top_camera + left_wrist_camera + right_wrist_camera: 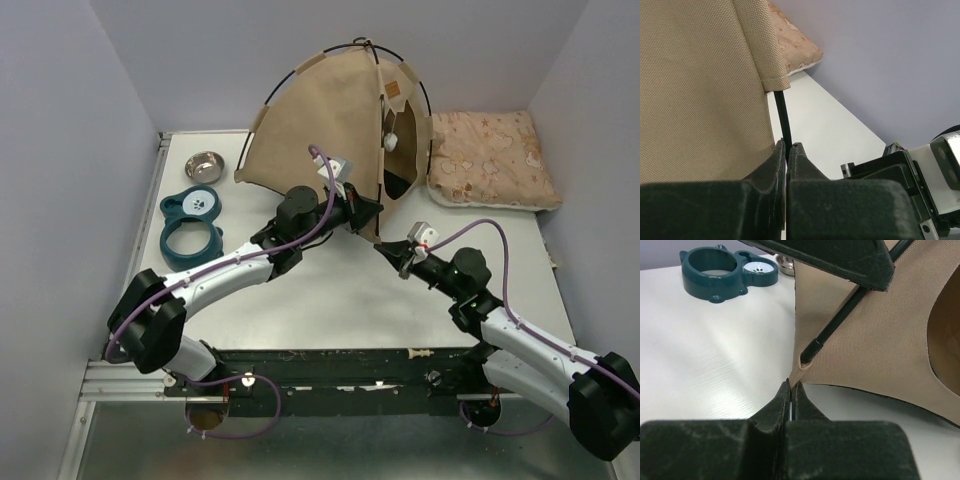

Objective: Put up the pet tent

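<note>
The left gripper (788, 148) was seen pressed together on a thin black pole (782, 110) of the pet tent (320, 125). The pole was pinched between the two fingertips just below the hemmed edge of the tan fabric. The fabric panel was stretched up and to the left of these fingers. Beyond it, further ahead, a corner of the pink patterned cushion (797, 47) was visible on the white table (830, 135).

The right gripper (791, 386) was closed on the lowest corner of the tent fabric, with a small fold of cloth nipped between its tips. Just above that pinch, the end of a black pole was seated in the corner pocket, and a dark finger of the left gripper was held over it. Ahead and to the left of the right gripper, a teal bowl holder (715, 272) was set on the table.

From overhead, the two grippers were found close together at the tent's front corner. The tent stood domed directly beyond them, its entrance turned toward the right gripper's side. A white pom-pom (392, 142) was hung in the entrance, and an orange-brown label (397, 88) was sewn above it. The cushion was laid just beside the tent, beyond and to the right of both grippers. A steel bowl (205, 165) was placed well to their left, just past the teal holder.
</note>
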You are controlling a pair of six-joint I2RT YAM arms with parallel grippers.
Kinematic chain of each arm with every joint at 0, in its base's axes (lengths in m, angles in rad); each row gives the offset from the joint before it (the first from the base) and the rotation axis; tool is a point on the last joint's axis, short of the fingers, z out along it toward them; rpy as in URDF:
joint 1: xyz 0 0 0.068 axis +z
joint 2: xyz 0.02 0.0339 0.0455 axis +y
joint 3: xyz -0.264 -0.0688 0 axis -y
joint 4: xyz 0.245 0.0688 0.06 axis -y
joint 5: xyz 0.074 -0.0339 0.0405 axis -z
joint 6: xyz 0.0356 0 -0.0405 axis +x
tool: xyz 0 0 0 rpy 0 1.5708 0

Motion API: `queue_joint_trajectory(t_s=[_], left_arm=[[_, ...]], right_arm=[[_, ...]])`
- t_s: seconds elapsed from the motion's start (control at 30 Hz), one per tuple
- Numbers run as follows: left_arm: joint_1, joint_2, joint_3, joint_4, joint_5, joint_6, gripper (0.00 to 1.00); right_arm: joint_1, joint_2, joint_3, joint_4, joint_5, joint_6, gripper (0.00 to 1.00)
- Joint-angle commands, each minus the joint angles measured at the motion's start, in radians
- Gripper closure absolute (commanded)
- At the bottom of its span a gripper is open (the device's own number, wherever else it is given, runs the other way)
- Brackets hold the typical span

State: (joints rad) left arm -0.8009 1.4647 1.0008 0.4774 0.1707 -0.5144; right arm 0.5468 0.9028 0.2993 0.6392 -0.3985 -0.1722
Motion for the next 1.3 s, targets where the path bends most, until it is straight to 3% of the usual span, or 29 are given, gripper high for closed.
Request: queue_joint_trajectory(t_s=[0.0, 0.63, 0.9, 1.27], left_arm=[[0.035, -0.046, -0.031, 0.018, -0.014, -0.001, 1.0], [-0.007, 0.036, -0.027, 0.056, -0.074, 0.022, 1.0], [-0.029, -0.01, -0.085, 0.055, -0.068, -0.024, 1.0], [-0.034, -0.05, -0.182, -0.002, -0.094, 0.048, 1.0]], right_arm=[[0.008, -0.018, -0.012, 0.011, -0.022, 0.013, 0.99], [0.008, -0.016, 0.029, -0.007, -0.051, 0.045, 0.99], [0.008, 0.011, 0.061, -0.052, 0.033, 0.118, 0.99], [0.008, -0.03, 0.103, -0.114, -0.009, 0.198, 0.96]])
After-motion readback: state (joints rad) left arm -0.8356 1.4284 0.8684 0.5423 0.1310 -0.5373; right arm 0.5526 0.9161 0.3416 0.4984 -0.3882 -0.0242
